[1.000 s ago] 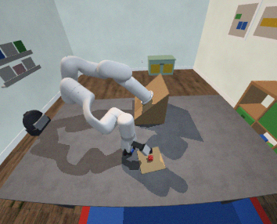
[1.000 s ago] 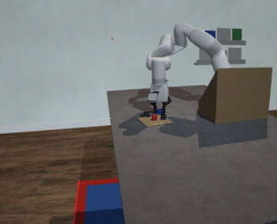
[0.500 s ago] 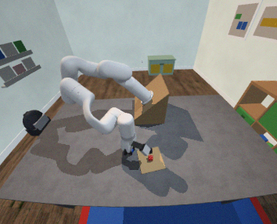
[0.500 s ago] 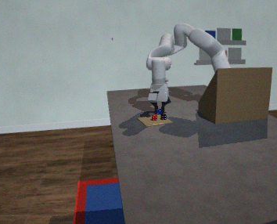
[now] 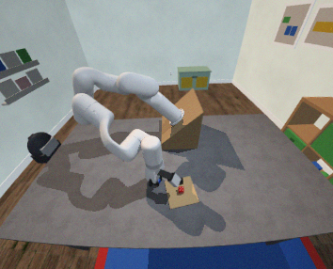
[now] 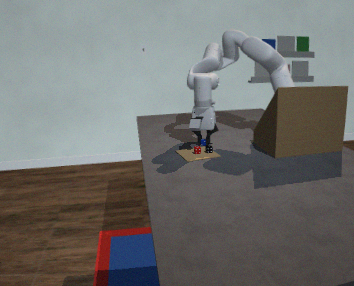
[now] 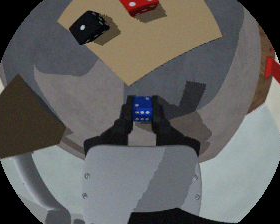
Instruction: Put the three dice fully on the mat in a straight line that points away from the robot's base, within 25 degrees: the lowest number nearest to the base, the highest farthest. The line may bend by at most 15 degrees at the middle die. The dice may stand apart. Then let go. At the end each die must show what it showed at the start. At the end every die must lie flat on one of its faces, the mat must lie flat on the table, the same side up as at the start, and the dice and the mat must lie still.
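My gripper (image 7: 142, 103) (image 6: 203, 144) is shut on a blue die (image 7: 141, 108) (image 6: 203, 142) and holds it just off the near edge of the tan mat (image 7: 184, 26) (image 5: 187, 199) (image 6: 189, 155). In the wrist view the blue die's upper face shows several white pips. A red die (image 5: 181, 190) (image 6: 197, 149) lies on the mat and shows five pips. A black die (image 7: 88, 27) (image 6: 208, 148) lies on the mat near its left edge and shows one pip. In the top view the gripper hides the black and blue dice.
A large tan wedge-shaped box (image 5: 182, 123) (image 6: 307, 120) stands behind the mat beside the arm. The grey table top (image 5: 251, 188) (image 6: 247, 215) spreads around the mat. A shelf unit with green bins (image 5: 324, 141) stands at the right.
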Controlling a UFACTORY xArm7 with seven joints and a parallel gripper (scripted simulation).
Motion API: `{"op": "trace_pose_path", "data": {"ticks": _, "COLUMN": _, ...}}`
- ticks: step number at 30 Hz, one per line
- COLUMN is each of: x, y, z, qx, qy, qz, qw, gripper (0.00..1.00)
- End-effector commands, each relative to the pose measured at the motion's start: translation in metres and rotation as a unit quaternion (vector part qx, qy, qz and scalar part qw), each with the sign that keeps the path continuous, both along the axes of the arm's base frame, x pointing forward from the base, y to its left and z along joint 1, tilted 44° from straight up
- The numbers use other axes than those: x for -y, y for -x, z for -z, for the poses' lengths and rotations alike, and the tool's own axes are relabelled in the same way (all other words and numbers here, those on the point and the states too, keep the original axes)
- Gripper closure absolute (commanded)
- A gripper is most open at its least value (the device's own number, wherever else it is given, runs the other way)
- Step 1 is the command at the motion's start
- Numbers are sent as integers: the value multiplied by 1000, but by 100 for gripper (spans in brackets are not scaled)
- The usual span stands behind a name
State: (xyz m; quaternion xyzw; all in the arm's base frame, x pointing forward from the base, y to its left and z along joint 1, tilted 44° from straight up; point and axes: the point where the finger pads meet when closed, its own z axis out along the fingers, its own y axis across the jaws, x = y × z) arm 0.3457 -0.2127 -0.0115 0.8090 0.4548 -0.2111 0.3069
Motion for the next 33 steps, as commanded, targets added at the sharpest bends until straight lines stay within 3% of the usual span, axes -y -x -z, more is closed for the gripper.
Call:
{"op": "trace_pose_path", "data": {"ticks": 1, "x": -1, "y": -1, "z": -1, "qx": 1, "qy": 0, "qz": -2, "qw": 1000, "gripper": 79}}
{"op": "trace_pose_path", "data": {"ticks": 10, "x": -4, "y": -2, "z": -4, "qx": 1, "qy": 0, "qz": -2, "qw": 1000, "gripper": 79}}
{"op": "trace_pose_path", "data": {"ticks": 23, "x": -60, "y": -6, "z": -63, "qx": 1, "qy": 0, "qz": -2, "qw": 1000, "gripper": 79}}
{"op": "trace_pose_path", "data": {"ticks": 33, "x": -70, "y": -7, "z": -73, "qx": 1, "qy": 0, "qz": -2, "qw": 1000, "gripper": 79}}
